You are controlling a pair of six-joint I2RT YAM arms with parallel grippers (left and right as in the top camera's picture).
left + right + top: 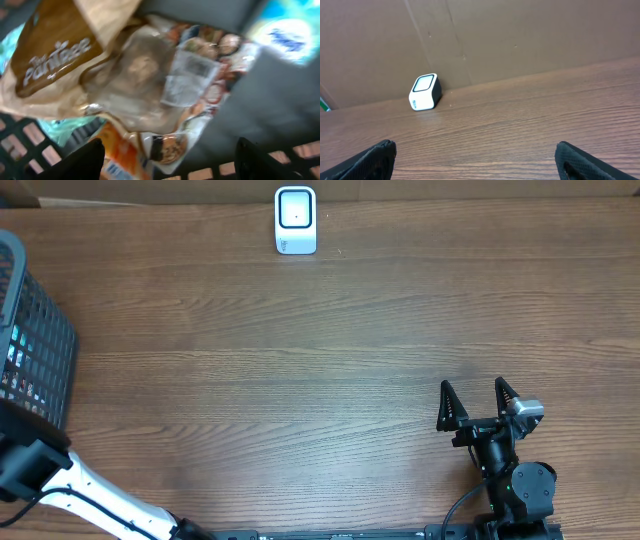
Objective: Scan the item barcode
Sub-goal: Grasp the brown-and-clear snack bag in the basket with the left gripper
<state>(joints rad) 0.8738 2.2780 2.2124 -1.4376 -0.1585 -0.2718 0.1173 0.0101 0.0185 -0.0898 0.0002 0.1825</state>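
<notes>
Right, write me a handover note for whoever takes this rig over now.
Left gripper: open, holding nothing, poised over the snack bags in the basket.
Right gripper: open, empty, over the table near its own base.
Scanner: at the table's far edge, nothing in front of it.
Done: no bag grasped, nothing scanned.
Left: grip one bag, lift it out, show its barcode to the scanner.

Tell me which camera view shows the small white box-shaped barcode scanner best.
The right wrist view: the small white box-shaped barcode scanner appears largest there, at an angle, showing its window and dark side. The overhead view shows the scanner small, from straight above. The left wrist view misses it.
</notes>
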